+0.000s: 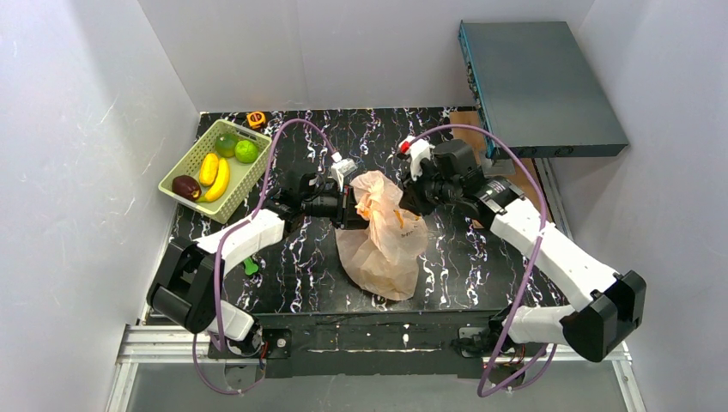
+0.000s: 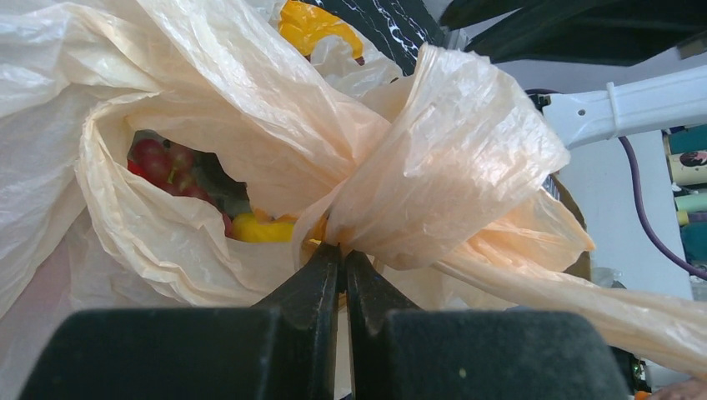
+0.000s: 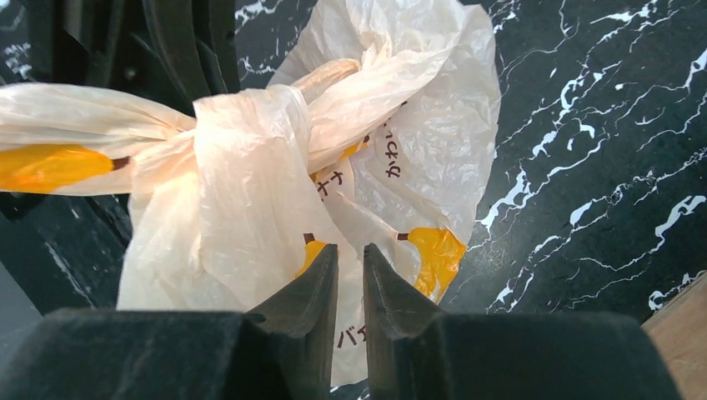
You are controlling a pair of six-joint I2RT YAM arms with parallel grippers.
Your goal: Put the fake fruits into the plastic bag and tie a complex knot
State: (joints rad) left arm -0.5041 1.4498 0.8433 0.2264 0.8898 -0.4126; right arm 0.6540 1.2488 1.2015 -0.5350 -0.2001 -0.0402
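The peach plastic bag [image 1: 384,249] stands in the middle of the table, its handles bunched into a knot [image 1: 375,184] at the top. My left gripper [image 1: 352,203] is shut on a handle strand just below the knot [image 2: 450,167]; its fingertips [image 2: 329,262] pinch plastic. Through the bag mouth I see dark red grapes [image 2: 162,162] and a yellow fruit [image 2: 258,227]. My right gripper [image 3: 350,247] hangs just over the bag [image 3: 250,217] right of the knot [image 3: 250,125], jaws a narrow gap apart with nothing between. Other fake fruits lie in the basket: lime [image 1: 246,151], bananas [image 1: 215,176], plum [image 1: 185,186].
The light green slotted basket [image 1: 182,163] sits at the far left of the black marbled table [image 1: 481,257]. A small green toy [image 1: 250,266] lies by the left arm. A grey box [image 1: 541,86] is at the back right, and a small yellow object [image 1: 256,119] at the back edge.
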